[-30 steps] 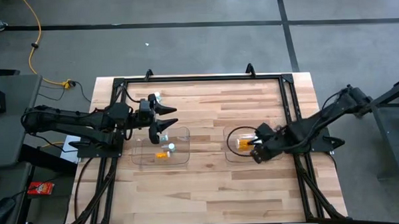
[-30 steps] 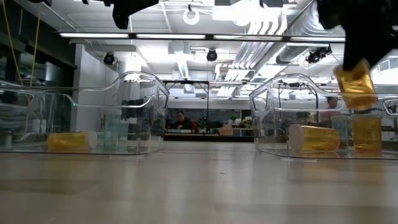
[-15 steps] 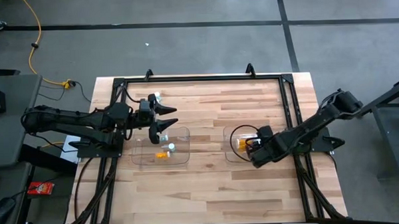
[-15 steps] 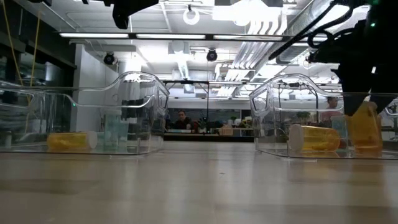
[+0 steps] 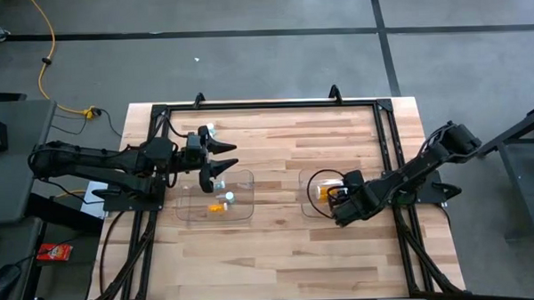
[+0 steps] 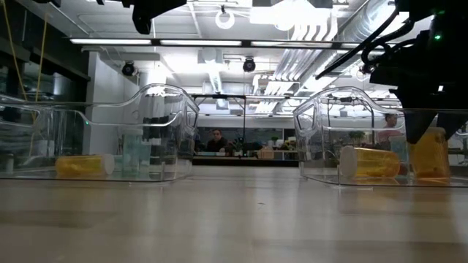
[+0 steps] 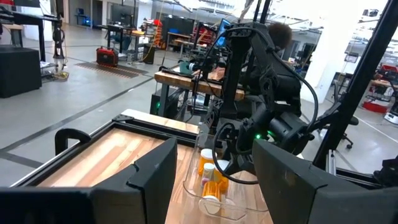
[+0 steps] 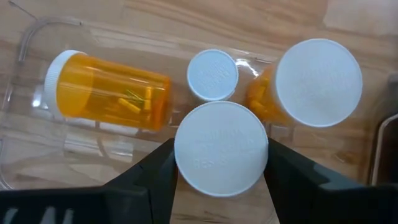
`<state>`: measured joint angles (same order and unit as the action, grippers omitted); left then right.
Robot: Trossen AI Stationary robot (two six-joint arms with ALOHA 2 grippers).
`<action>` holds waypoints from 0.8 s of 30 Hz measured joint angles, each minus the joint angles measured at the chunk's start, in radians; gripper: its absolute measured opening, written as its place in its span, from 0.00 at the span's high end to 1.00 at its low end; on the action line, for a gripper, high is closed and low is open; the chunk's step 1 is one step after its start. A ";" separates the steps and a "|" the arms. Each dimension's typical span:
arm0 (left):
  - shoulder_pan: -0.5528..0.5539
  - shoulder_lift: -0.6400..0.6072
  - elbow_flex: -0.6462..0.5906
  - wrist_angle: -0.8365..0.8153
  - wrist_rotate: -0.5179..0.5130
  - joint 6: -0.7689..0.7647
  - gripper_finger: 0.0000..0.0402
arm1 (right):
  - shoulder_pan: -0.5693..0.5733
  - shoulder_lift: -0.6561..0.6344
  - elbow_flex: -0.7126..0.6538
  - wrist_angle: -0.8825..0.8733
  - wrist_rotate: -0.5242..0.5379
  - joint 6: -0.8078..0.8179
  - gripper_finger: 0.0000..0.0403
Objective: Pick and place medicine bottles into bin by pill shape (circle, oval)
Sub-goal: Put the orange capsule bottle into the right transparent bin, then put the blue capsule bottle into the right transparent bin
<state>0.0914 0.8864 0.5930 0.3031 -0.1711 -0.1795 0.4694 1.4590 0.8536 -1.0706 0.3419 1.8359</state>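
Overhead, a pale wooden-plank bench (image 5: 279,247) with a black frame carries two clear plastic bins: the left clear bin (image 5: 193,213) and the right clear bin (image 5: 308,195). The right gripper (image 5: 337,204) is lowered into the right clear bin, its jaws clenched on the white round cap of an upright amber-orange medicine bottle (image 8: 221,148); the right wrist view shows one dark finger (image 8: 152,177) pressed against each side of that cap. In the low view the held amber-orange bottle (image 6: 431,155) stands upright inside the bin, just under the dark gripper body, at or very near the bin floor; contact with the floor cannot be told. Sharing this bin are a second upright amber-orange bottle with a large white cap (image 8: 317,84), a small white-capped bottle (image 8: 212,74) whose body is hidden, and an amber-orange bottle lying on its side (image 8: 106,93) with oblong yellow pills visible through its wall. The three upright caps stand close together; the lying bottle is just beside them. The left gripper (image 5: 223,157) hangs above the far edge of the left clear bin, jaws released and holding nothing. The left clear bin contains a lying amber-orange bottle (image 6: 82,165) and pale clear-teal bottles (image 6: 135,155) standing beside it. One small white-capped bottle (image 5: 210,130) stands on the bench outside the bins, near the left gripper.
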 joint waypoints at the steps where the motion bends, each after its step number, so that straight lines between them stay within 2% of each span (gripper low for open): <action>1: 0.000 0.000 0.000 0.000 0.000 0.000 0.50 | 0.000 0.000 0.000 0.001 0.000 0.000 0.53; 4: 0.000 0.000 0.000 0.000 0.000 0.000 0.50 | 0.000 0.000 0.000 0.003 -0.003 0.012 0.49; 11: 0.000 0.000 0.000 0.000 0.000 0.000 0.50 | 0.000 -0.001 0.003 0.000 -0.029 0.034 0.30; 14: 0.000 0.000 0.000 0.000 0.000 0.000 0.50 | 0.000 -0.019 0.023 -0.016 -0.013 0.005 0.27; 17: 0.000 0.000 0.000 0.000 0.000 0.000 0.50 | 0.000 -0.058 0.065 -0.058 0.030 -0.066 0.27; 20: 0.000 0.000 0.000 0.000 0.000 0.000 0.50 | 0.000 -0.112 0.112 -0.104 0.116 -0.124 0.27; 24: 0.000 0.000 0.000 0.000 0.001 0.000 0.50 | -0.026 -0.189 0.174 -0.048 0.229 -0.337 0.27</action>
<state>0.0913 0.8864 0.5930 0.3032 -0.1703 -0.1799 0.4432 1.2700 1.0278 -1.1183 0.5712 1.4986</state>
